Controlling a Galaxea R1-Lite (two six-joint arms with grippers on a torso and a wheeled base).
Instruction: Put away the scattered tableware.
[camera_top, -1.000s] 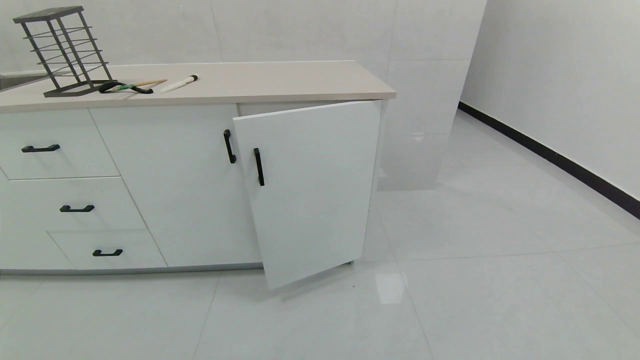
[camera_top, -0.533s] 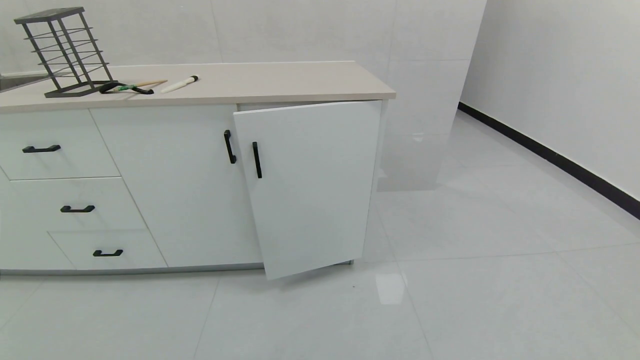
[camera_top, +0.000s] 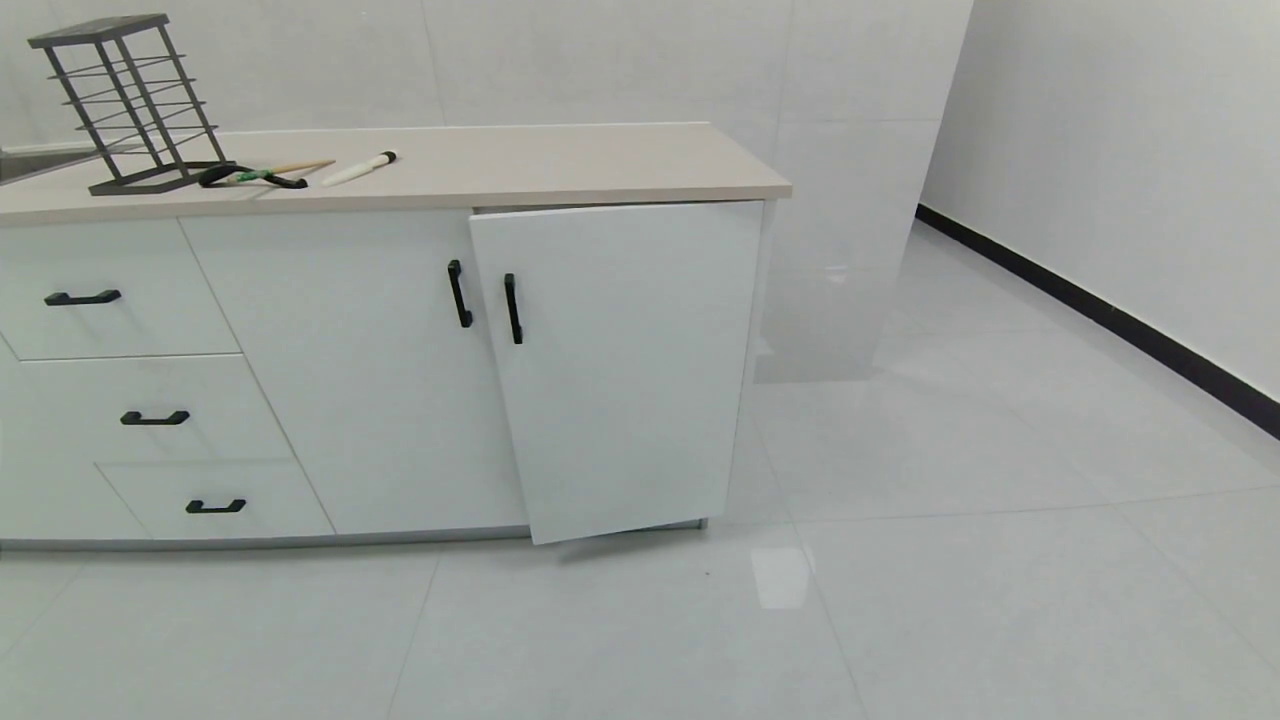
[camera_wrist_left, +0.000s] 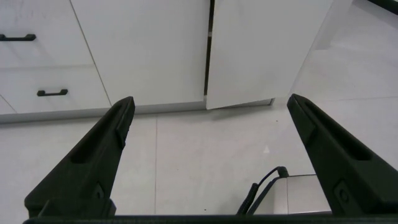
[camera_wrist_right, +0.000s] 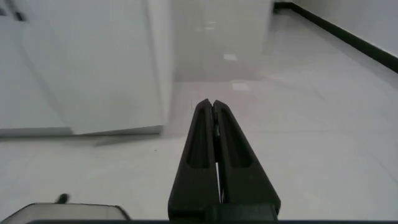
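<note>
Utensils (camera_top: 258, 175) on countertop (camera_top: 560, 160); left pincer (camera_wrist_left: 211, 102) wide, well apart from them; right pincer (camera_wrist_right: 213, 106) closed, likewise apart

Cabinet door (camera_top: 620, 360): no lettering or number is borne (a plain white front).
Countertop (camera_top: 580, 160): no label is found.
White-handled utensil (camera_top: 358, 167): no print can be made out.
Wire rack (camera_top: 125, 100): no sign is carried.

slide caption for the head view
White cabinet door slightly ajar beneath a beige countertop holding a black wire rack and a white-handled utensil
</note>
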